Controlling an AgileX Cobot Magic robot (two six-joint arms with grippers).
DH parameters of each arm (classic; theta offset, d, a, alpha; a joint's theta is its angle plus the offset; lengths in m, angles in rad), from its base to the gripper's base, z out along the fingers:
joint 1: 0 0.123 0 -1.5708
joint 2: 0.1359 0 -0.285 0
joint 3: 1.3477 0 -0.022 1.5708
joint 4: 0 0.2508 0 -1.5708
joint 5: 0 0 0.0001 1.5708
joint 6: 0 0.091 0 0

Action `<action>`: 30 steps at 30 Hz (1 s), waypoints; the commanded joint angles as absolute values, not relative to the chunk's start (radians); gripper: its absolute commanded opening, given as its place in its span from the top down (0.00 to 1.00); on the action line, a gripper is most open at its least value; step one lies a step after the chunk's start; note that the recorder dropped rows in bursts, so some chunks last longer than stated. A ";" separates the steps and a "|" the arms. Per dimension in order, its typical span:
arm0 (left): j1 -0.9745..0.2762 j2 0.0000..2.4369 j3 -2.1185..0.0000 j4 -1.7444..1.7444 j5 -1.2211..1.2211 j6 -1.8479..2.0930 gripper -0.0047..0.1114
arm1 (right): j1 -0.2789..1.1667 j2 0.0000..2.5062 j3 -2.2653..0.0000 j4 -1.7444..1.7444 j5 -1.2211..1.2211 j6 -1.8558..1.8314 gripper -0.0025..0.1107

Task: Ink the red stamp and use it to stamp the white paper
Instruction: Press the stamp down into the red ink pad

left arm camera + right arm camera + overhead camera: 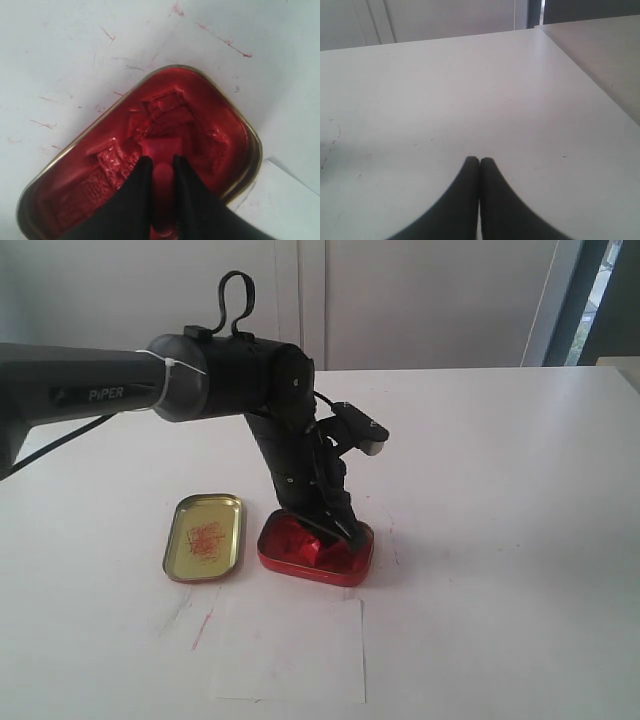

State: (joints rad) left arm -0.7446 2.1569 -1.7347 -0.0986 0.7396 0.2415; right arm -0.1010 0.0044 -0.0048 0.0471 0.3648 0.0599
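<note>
red stamp [161,148]: clamped by left gripper [162,161], face pressed in red ink tin [342,574]. white paper [290,650]: flat, just near side of tin, slightly left. right gripper [480,161]: fingers together, empty; left arm judged nearer paper.

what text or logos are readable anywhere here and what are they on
"PiPER": white lettering on the left arm.
Red marks inside the gold lid: smeared ink, not readable.
No text visible on the white paper or the ink tin.
</note>
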 commanded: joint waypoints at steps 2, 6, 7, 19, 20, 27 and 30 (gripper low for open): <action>-0.751 2.224 -1.723 -0.106 0.790 0.212 0.96 | -0.099 0.000 0.000 0.048 0.357 0.063 0.98; -0.751 2.252 -1.723 -0.106 0.806 0.203 0.96 | -0.099 0.000 0.000 0.048 0.357 0.063 0.98; -0.751 2.255 -1.723 -0.106 0.806 0.202 0.96 | -0.099 0.000 0.000 0.048 0.357 0.063 0.98; -0.751 2.262 -1.721 -0.104 0.804 0.147 0.96 | -0.099 0.000 0.000 0.048 0.357 0.063 0.98; -0.751 2.262 -1.721 -0.104 0.801 0.147 0.96 | -0.099 0.000 0.000 0.048 0.357 0.063 0.98; -0.751 2.254 -1.717 -0.104 0.785 0.134 0.96 | -0.099 0.000 0.000 0.048 0.357 0.063 0.98; -0.751 2.222 -1.693 -0.095 0.760 0.134 0.96 | -0.099 0.000 0.000 0.048 0.357 0.063 0.98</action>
